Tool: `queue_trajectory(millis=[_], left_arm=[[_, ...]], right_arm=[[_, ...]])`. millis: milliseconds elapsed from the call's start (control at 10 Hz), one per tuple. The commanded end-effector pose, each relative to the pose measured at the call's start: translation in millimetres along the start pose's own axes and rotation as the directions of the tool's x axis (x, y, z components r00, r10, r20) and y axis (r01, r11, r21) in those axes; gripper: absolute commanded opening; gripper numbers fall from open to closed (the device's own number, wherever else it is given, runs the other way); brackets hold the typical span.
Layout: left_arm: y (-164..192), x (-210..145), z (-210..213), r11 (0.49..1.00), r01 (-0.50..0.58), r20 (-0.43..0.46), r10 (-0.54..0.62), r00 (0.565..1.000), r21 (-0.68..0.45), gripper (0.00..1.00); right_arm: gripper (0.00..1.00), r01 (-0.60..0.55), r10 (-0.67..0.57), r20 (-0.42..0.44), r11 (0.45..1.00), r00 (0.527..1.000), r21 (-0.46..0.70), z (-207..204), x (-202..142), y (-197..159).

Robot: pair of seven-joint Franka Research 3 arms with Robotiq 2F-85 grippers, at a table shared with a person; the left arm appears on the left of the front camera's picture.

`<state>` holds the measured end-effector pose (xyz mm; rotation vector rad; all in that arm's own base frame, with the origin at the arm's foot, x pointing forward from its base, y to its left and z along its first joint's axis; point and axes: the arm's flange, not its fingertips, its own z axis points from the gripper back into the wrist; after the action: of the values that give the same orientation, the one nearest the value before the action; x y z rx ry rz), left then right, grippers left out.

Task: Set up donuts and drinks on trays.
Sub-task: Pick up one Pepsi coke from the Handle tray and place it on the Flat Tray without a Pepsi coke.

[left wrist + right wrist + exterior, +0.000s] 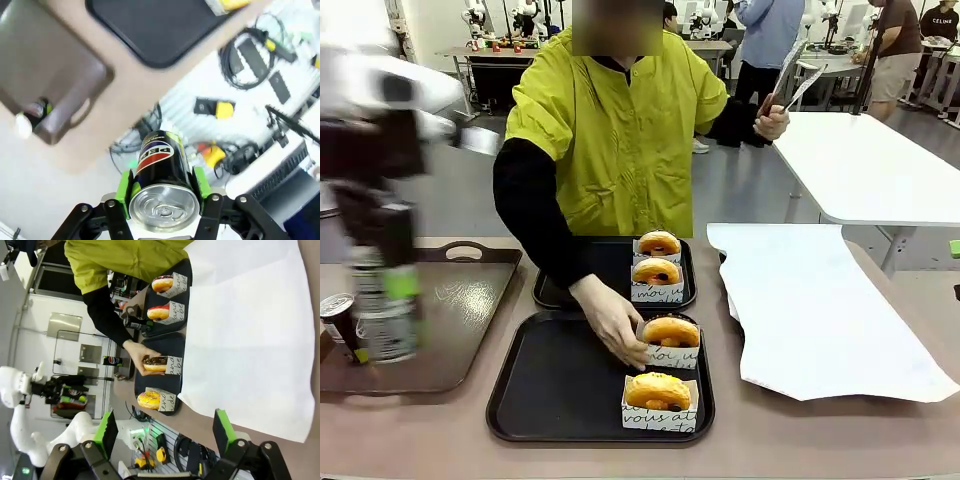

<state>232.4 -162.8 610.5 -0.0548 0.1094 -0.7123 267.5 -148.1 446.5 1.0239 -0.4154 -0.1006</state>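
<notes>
Black trays (550, 400): two on the table (440, 440), one behind the other; near one in front of the person, far one (588, 262) touching its far edge.
Donuts: four in white printed sleeves, along the right side of the trays; two on the far tray (658, 245) (657, 273), two on the near tray (670, 335) (657, 393).
Person's hand (612, 320): reaching onto the near tray, fingers against the sleeve of the farther donut there.
Person's other hand (772, 122): raised, holding tongs (792, 82).
Left claw (162, 185): green pads clamped on both sides of a black Pepsi can (161, 167), can lifted above the brown tray (450, 330); blurred in the front view.
Right claw (165, 432): fingers spread wide, nothing between them, over the table edge near the white paper (820, 310).
Brown tray: at the table's left, handle cut-out at its far rim; small dark can (342, 325) with a silver top standing by its left edge.
White paper: flat on the table, right of the black trays.
</notes>
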Motion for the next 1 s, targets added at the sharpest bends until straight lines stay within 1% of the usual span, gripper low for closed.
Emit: queue_trajectory(millis=[0, 100, 300, 400, 600, 700, 800, 900], left_arm=[[6, 0, 4, 1.0, 0.002, 0.026, -0.002, 1.0, -0.01, 0.59], [6, 7, -2, 1.0, -0.007, 0.012, 0.007, 1.0, -0.015, 0.59], [11, 12, -4, 0.998, -0.056, 0.04, 0.057, 0.998, -0.011, 0.59], [4, -15, 5, 1.0, -0.009, 0.013, 0.01, 1.0, -0.009, 0.59], [4, -15, 5, 1.0, -0.009, 0.013, 0.01, 1.0, -0.009, 0.59], [10, 0, -4, 1.0, -0.02, 0.009, 0.021, 1.0, -0.009, 0.59], [2, 43, -22, 0.997, -0.073, 0.033, 0.074, 0.997, -0.025, 0.59], [-9, 84, -42, 0.994, -0.113, 0.02, 0.113, 0.993, -0.004, 0.59]], right_arm=[[1.0, -0.003, 0.003, 0.003, 1.0, 1.0, 0.002, -1, 1, 0], [1.0, -0.003, 0.003, 0.003, 1.0, 1.0, 0.002, -1, 1, 0], [1.0, -0.003, 0.003, 0.003, 1.0, 1.0, 0.002, -1, 1, 0], [1.0, -0.003, 0.003, 0.003, 1.0, 1.0, 0.002, -1, 1, 0], [1.0, -0.003, 0.003, 0.003, 1.0, 1.0, 0.002, -1, 1, 0], [1.0, -0.003, 0.003, 0.003, 1.0, 1.0, 0.002, -1, 1, 0], [1.0, -0.003, 0.003, 0.003, 1.0, 1.0, 0.002, -1, 1, 0], [1.0, -0.003, 0.003, 0.003, 1.0, 1.0, 0.002, -1, 1, 0]])
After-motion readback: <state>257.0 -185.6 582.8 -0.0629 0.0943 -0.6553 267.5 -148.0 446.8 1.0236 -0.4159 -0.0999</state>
